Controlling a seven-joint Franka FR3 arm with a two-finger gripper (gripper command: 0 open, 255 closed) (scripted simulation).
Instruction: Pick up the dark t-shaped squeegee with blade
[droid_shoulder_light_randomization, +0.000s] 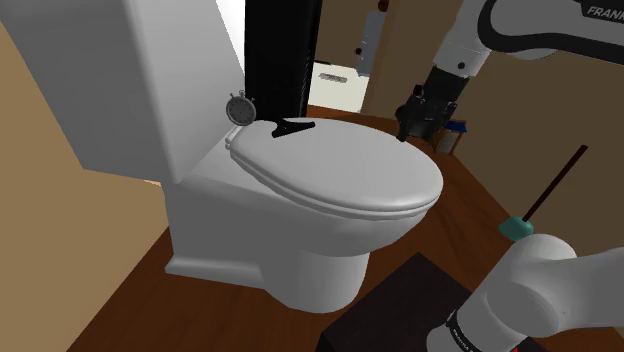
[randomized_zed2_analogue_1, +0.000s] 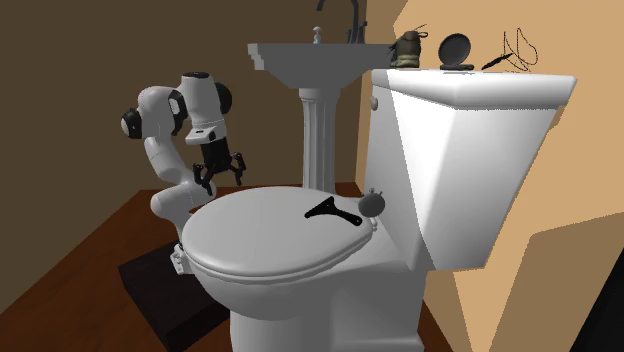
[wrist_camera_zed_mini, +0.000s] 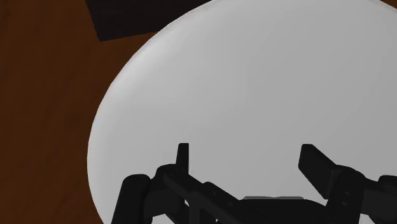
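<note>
Above the white toilet lid (droid_shoulder_light_randomization: 350, 170) my gripper (wrist_camera_zed_mini: 245, 154) hovers, fingers spread wide, nothing between them. The dark T-shaped squeegee (droid_shoulder_light_randomization: 292, 127) lies at the lid's hinge end, well apart from me. Nothing done yet: reach, descent, grasp and lift all remain.

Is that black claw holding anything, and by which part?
Nothing: the gripper is open and empty over the toilet lid; the squeegee lies untouched.
</note>
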